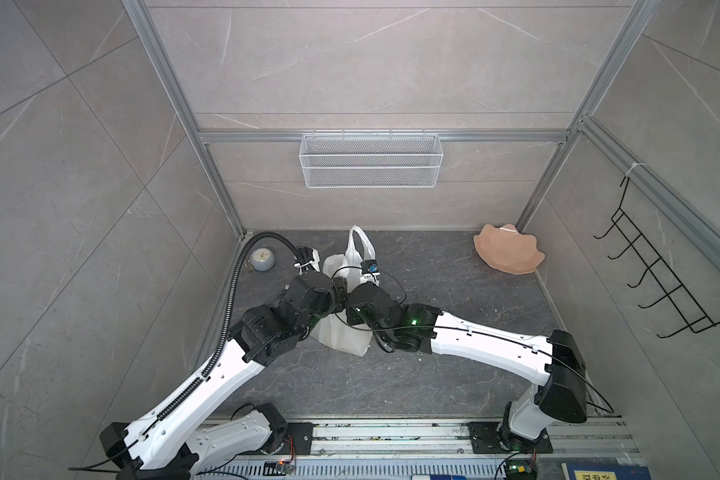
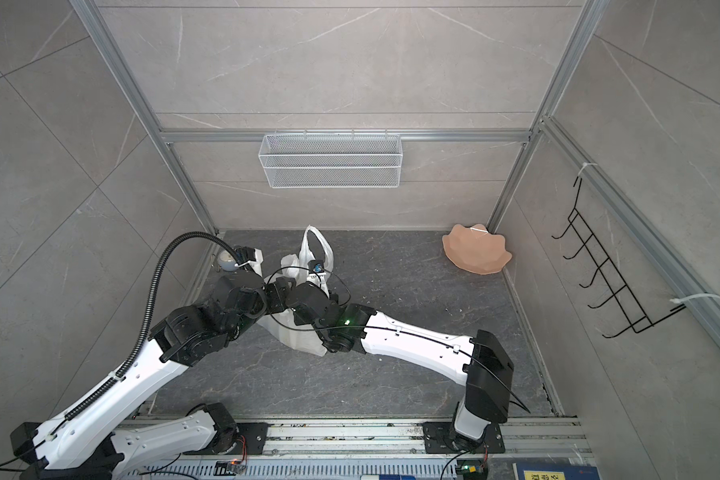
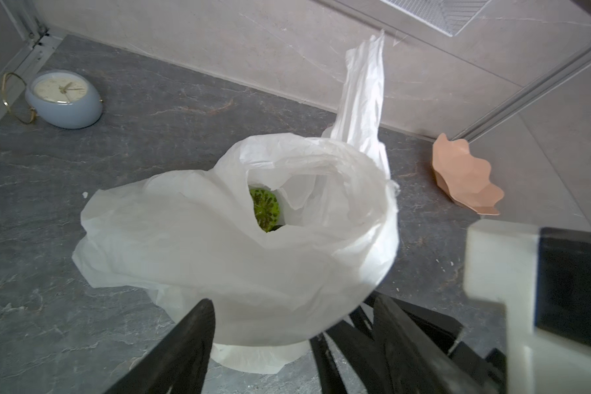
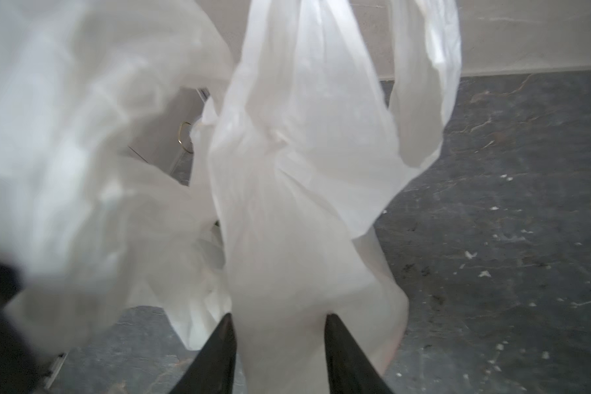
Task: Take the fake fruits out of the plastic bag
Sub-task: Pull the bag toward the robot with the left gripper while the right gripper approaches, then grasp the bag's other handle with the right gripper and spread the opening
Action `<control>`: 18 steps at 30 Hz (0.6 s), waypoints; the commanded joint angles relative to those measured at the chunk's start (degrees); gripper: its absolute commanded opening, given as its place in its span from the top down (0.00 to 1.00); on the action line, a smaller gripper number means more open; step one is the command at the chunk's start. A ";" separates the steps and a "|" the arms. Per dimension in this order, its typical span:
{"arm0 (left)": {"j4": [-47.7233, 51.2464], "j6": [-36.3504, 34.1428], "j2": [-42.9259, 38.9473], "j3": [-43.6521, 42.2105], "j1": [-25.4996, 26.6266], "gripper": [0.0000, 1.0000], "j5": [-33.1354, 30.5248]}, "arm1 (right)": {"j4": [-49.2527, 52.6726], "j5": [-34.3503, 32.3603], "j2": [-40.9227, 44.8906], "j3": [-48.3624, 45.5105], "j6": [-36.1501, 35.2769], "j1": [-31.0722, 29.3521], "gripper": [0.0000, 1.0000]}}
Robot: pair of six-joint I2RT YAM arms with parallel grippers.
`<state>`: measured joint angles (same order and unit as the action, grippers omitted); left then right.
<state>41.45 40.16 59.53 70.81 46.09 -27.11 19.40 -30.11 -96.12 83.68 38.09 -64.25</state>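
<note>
Plastic bag holds bumpy green fruit; right gripper straddles a fold.

The thin crinkly white plastic bag is a plain milky white, half translucent; in its mouth sits a bumpy bright green plastic fruit, flecked with dark spots; my left fingers are matt black; my right fingers are the same black; the pale blue egg-shaped clock has a cream face and gold hands; the salmon-pink scalloped plate is one flat colour; the white wire mesh basket and black wire hook rack are plain; the dark grey stone-look tabletop carries pale veins; the light grey wall tiles are veined white.
</note>
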 commanded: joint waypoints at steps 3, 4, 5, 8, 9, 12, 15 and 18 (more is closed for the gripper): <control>2.10 -1.22 -0.37 0.66 -0.84 0.23 -2.31 | 0.04 -2.65 1.56 -2.62 1.42 0.79 0.88; 1.97 -1.64 -0.33 0.48 -1.14 0.23 -1.78 | -2.32 -1.80 2.70 -4.85 0.95 0.79 0.92; 1.88 -2.24 -0.08 0.60 -1.30 0.22 -0.81 | -5.15 -0.53 4.11 -7.09 0.45 0.74 0.95; 2.37 -4.64 2.01 1.58 -1.54 0.13 2.63 | -12.12 2.17 7.83 -13.11 -0.30 0.72 0.99; 3.36 -5.00 3.31 2.40 -1.80 0.10 2.73 | -14.75 3.30 8.98 -15.23 -0.82 0.78 0.99; 4.72 -5.77 6.61 3.80 -3.79 0.05 5.62 | -18.19 6.28 10.93 -17.79 -1.69 0.74 1.00; 3.73 -6.53 8.39 3.89 -5.21 0.04 7.83 | -18.72 7.98 11.72 -18.52 -2.10 0.66 1.00; 4.51 -6.64 10.51 4.42 -6.29 0.02 7.69 | -19.73 8.33 12.93 -19.88 -2.27 0.65 1.00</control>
<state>45.01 35.57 69.32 72.64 40.71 -21.02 3.01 -23.51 -85.34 65.32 37.23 -63.46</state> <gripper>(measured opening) 0.976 0.043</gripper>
